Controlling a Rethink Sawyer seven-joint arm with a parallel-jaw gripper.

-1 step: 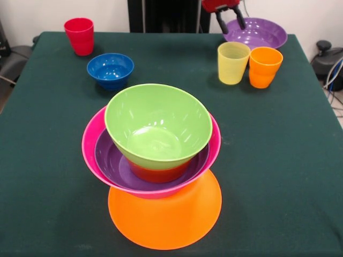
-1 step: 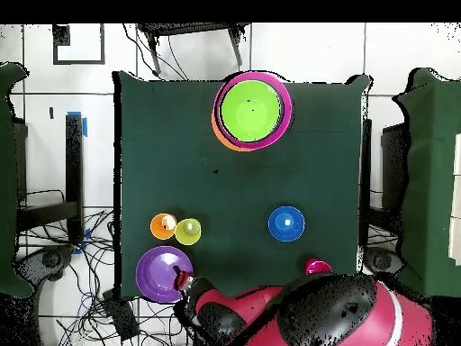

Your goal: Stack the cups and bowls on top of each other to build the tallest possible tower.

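The tower stands near the table's front edge: an upturned orange bowl (image 1: 163,217) as base, then a hot pink bowl (image 1: 92,140), a purple bowl (image 1: 111,160), a small red-orange bowl (image 1: 158,173) and a lime green bowl (image 1: 158,126) on top, which also shows from above (image 2: 250,108). A second purple bowl (image 1: 260,33) (image 2: 160,273) lies alone. My gripper (image 1: 233,27) (image 2: 186,286) hangs open over its rim, holding nothing. Loose on the cloth are a blue bowl (image 1: 111,69) (image 2: 286,223), a red cup (image 1: 79,36) (image 2: 317,267), a yellow cup (image 1: 232,62) (image 2: 188,231) and an orange cup (image 1: 264,66) (image 2: 163,225).
The green-covered table (image 1: 278,160) fills most of the front view. The yellow and orange cups stand close together, just in front of the lone purple bowl. Cables and chair parts lie off the table's sides.
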